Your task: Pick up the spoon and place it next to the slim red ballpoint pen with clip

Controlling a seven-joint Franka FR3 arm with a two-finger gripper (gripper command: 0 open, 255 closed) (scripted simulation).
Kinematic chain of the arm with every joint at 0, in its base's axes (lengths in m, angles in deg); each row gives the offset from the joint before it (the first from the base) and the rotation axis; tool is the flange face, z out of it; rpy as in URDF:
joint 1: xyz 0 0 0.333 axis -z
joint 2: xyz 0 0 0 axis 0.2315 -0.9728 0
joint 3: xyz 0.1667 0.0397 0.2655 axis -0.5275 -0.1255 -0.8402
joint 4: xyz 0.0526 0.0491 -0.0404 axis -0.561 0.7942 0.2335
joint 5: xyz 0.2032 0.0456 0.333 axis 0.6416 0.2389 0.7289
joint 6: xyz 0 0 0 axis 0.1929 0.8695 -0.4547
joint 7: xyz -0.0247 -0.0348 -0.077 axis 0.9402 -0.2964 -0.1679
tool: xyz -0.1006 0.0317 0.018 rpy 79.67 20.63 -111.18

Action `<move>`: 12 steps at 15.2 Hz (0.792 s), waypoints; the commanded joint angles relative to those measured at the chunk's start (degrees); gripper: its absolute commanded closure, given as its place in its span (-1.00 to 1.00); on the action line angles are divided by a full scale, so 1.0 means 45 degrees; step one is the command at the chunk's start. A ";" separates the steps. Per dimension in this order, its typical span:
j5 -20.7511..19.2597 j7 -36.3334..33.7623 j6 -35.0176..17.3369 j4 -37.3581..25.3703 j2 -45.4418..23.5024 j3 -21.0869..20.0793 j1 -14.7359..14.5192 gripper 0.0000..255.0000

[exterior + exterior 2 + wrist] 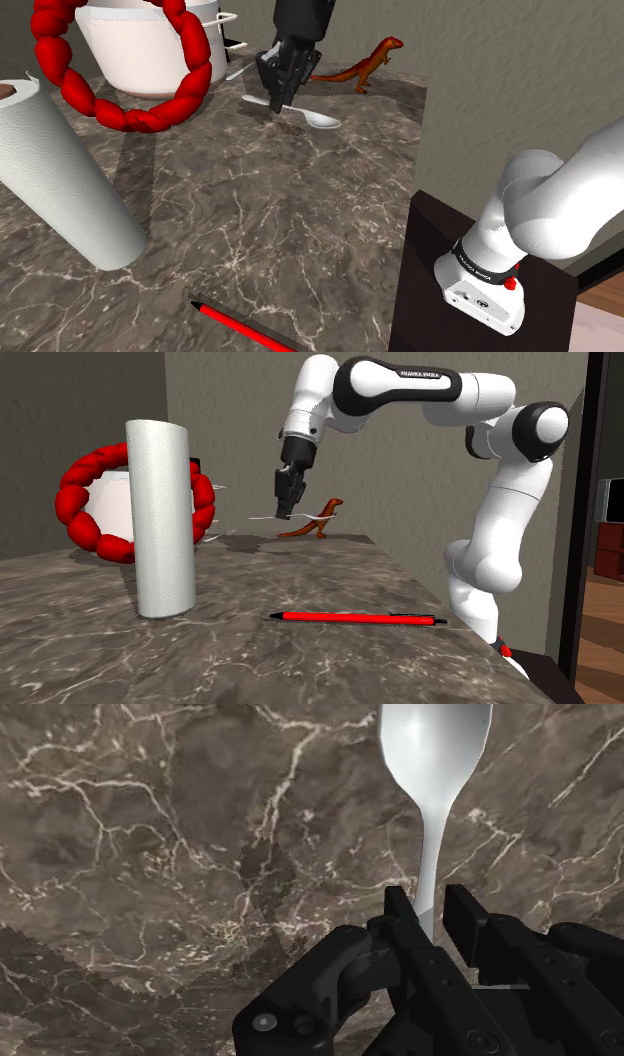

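A shiny white spoon (312, 118) is clasped by its handle in my black gripper (279, 97), which is shut on it near the far end of the marble counter (260, 220). In the second exterior view the spoon (262, 517) hangs level, a little above the counter, under the gripper (285, 509). The wrist view has the spoon's bowl (435, 744) pointing away from the gripper (428, 909). The slim red pen (240, 328) with a black tip lies at the near edge, far from the spoon; the second exterior view puts the pen (360, 618) at the front.
An upright paper towel roll (60, 180) stands at the shoulder view's left. A white pot (140, 50) behind an upright ring of red beads (190, 85) sits at the back, beside an orange lizard toy (360, 65). The dark stand (470, 300) is at lower right.
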 commanded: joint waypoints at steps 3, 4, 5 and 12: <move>0.0254 -0.1034 0.0089 0.0650 0.0863 -0.0716 -0.0427 1.00; 0.0323 -0.1290 0.0133 0.0762 0.1053 -0.0899 -0.0532 1.00; 0.0395 -0.1549 0.0180 0.0859 0.1232 -0.1088 -0.0635 1.00; 0.0784 -0.2793 0.0096 0.1508 0.1977 -0.2056 -0.1145 1.00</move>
